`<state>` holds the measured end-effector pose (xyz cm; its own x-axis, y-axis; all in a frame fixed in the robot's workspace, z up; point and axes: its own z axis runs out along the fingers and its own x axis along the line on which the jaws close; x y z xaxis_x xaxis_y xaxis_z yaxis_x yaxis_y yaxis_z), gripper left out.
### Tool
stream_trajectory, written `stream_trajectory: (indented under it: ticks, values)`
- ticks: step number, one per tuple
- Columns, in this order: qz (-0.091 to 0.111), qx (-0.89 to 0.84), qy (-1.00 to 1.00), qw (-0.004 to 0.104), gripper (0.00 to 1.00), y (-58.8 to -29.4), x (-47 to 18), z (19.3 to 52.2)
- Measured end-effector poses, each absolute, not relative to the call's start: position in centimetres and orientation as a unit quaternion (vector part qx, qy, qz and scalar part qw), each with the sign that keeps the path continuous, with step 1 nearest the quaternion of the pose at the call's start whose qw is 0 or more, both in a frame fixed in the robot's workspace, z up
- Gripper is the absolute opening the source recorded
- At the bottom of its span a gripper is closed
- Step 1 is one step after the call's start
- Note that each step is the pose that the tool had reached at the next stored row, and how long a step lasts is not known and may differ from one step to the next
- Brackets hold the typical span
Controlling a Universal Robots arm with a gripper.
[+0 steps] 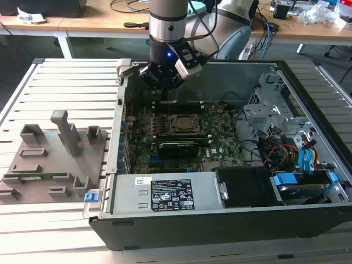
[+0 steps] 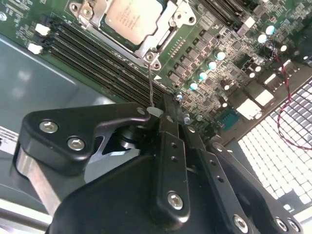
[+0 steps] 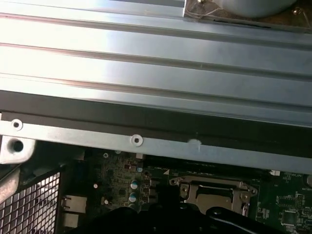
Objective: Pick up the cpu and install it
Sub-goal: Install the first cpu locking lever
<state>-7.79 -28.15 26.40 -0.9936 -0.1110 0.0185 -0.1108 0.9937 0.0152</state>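
The cpu, a flat square chip with a silver-grey top, lies in the motherboard socket under its metal frame. In the exterior view the cpu sits mid-board inside the open computer case. My gripper hangs just behind the socket, near the case's back wall. In the second wrist view my gripper is shut, its black fingers pressed together. The thin socket lever runs from the frame's corner down to the fingertips, and its pale tip rests against them. The socket frame also appears in the first wrist view.
A grey plastic tray with slots and upright posts lies on the slatted table at the exterior view's left. Memory slots run beside the socket. The case wall, drive cage and cables surround the board.
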Motion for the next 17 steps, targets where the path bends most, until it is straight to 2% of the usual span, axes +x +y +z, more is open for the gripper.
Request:
stream_trajectory:
  ticks: [17]
  values:
    - [-0.007, 0.055, -0.998, 0.011, 0.11, -28.1, -4.1, 26.4]
